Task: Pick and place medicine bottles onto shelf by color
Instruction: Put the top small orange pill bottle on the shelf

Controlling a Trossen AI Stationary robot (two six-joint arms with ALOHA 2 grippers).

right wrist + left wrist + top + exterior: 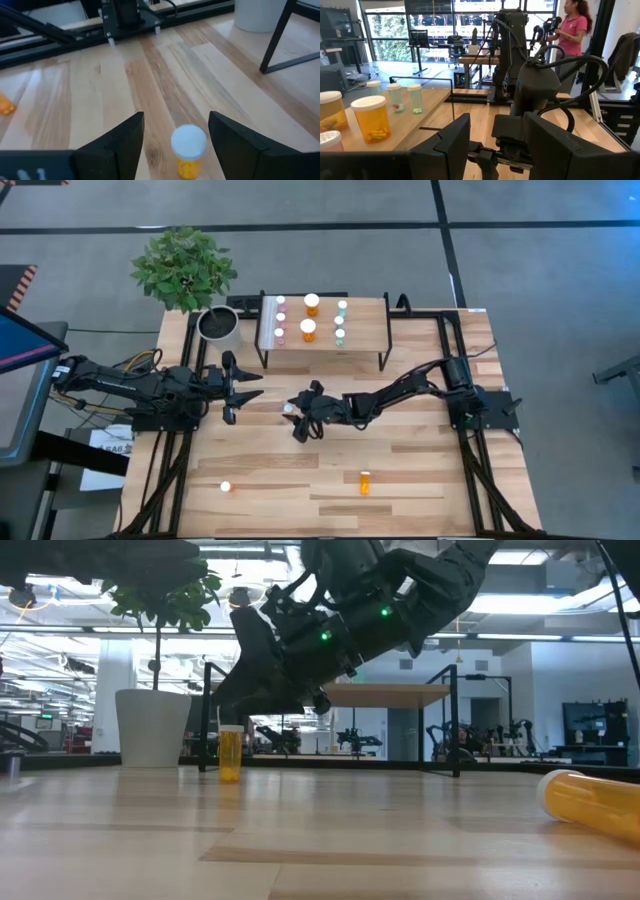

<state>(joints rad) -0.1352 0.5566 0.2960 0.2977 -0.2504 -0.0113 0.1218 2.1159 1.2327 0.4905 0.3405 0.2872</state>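
Pale wooden planks make up the worktop (330, 450), and near its middle the right pincer (296, 416) hovers with its fingers spread on either side of a small upright orange bottle (188, 151) with a white cap, not yet pinching it; the right wrist view shows the bottle standing between the two dark fingers with a gap on both sides. Judging by this, the step in hand is the approach to a grasp: the next move calls for lowering a little, pressing the fingers together on the body below the cap, then lifting it toward 12 o'clock, where the shelf (372, 332) stands at the far edge. On the shelf the medicine bottles already sit in rows by color, pink ones at its 9 o'clock side, two larger orange ones (310, 317) in the middle, pale green ones at 3 o'clock. The left pincer (243, 387) waits at 9 o'clock of the right one, its fingers spread and empty. Toward 6 o'clock an orange bottle (365, 482) lies on its side, and another white-capped one (226, 487) stands at 7 o'clock. A potted plant (195, 285) stands at 9 o'clock of the shelf. Beyond the worktop lies a bright lab with large windows, where a person (574, 27) stands.
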